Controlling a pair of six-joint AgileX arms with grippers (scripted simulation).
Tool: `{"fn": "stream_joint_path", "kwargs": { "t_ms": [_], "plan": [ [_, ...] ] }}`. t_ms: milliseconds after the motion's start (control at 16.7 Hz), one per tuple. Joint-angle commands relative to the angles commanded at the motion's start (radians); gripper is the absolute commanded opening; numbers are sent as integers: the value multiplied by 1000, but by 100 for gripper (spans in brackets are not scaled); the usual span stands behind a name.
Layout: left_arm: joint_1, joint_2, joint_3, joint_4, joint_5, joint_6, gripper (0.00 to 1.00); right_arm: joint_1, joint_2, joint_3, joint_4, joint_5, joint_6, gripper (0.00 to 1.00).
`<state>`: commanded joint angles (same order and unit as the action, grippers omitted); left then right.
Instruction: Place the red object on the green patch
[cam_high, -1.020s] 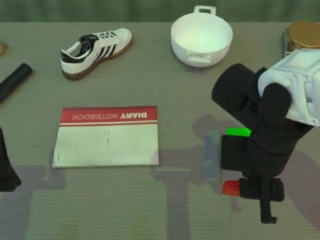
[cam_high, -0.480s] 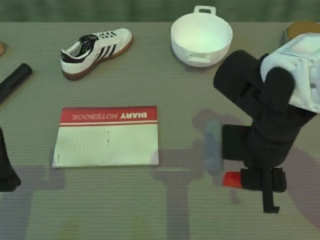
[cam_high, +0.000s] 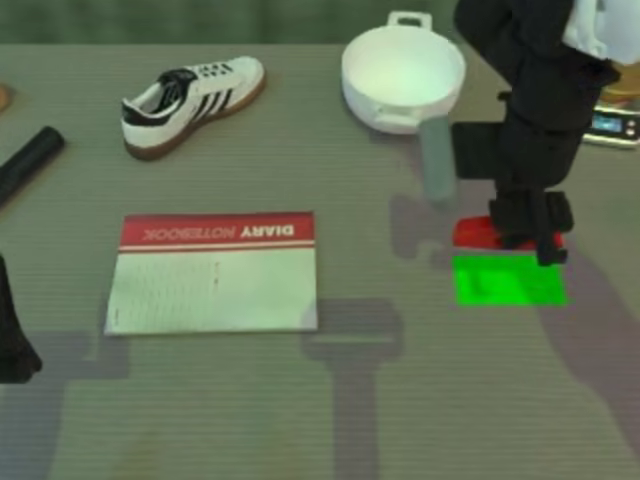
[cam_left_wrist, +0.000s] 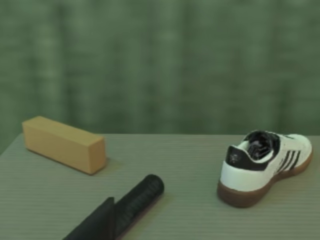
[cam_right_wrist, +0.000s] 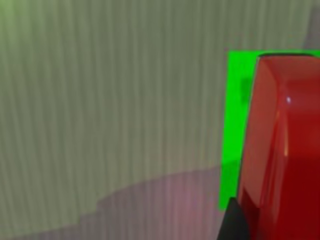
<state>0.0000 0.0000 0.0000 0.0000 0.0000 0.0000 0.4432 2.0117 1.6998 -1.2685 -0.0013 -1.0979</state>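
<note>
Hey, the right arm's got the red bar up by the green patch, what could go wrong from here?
1. In the top view the red object shows just beyond the green patch's far edge, not clearly over it; released now, it may land partly off the patch.
2. The right gripper hides most of the bar from above, so its alignment is hard to judge.
3. The white bowl sits near the right arm; a wide swing might clip it.

The left arm is parked at the table's left edge.
</note>
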Motion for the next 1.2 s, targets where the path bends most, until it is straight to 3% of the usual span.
{"fn": "stream_joint_path", "kwargs": {
  "t_ms": [240, 660, 1200],
  "plan": [
    [0, 0, 0, 0, 0, 0, 100, -89, 100, 141, -45, 1, -112, 0],
    [0, 0, 0, 0, 0, 0, 100, -91, 106, 133, -28, 1, -118, 0],
    [0, 0, 0, 0, 0, 0, 100, -95, 181, -126, 305, 2, -118, 0]
  ]
}}
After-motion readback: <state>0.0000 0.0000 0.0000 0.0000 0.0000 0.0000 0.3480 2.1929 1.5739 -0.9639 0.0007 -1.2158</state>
